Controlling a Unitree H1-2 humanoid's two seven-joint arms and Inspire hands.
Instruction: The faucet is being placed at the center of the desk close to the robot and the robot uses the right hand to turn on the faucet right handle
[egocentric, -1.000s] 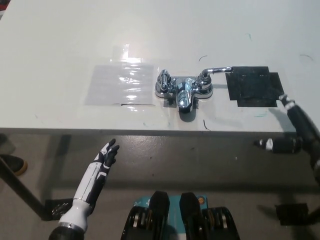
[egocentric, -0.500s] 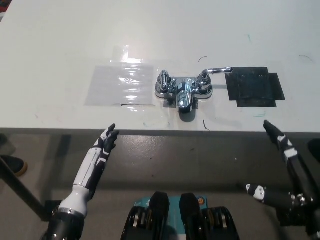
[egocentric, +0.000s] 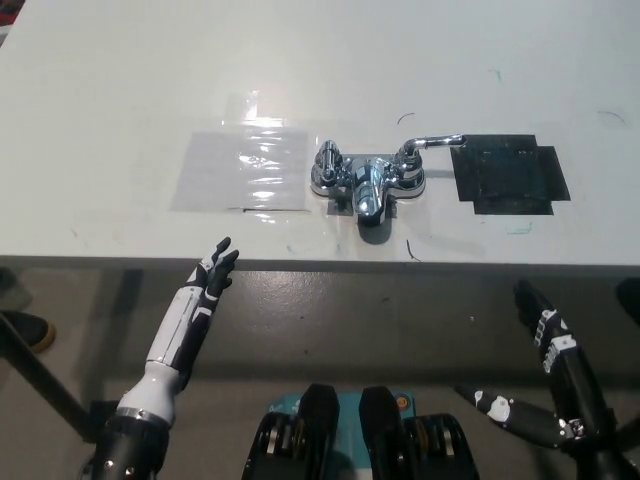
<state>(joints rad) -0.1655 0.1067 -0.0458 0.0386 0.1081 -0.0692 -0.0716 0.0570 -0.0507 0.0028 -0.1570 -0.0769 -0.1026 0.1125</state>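
A chrome faucet stands on the white desk, near its front edge and about the middle. Its right handle is a lever that sticks out to the picture's right, toward a black patch. Its left handle is a short knob. My black right hand is held in front of the desk's front edge at the lower right, open with its fingers spread, well away from the faucet. My white left hand is held open with its fingertips just over the desk edge at the lower left.
A clear taped sheet lies left of the faucet. A black taped patch lies right of it, just beyond the lever's tip. A shoe shows on the floor at the far left.
My right hand has pulled back from beside the black patch at the desk edge to in front of the desk. The left hand has shifted only a little. The faucet looks the same.
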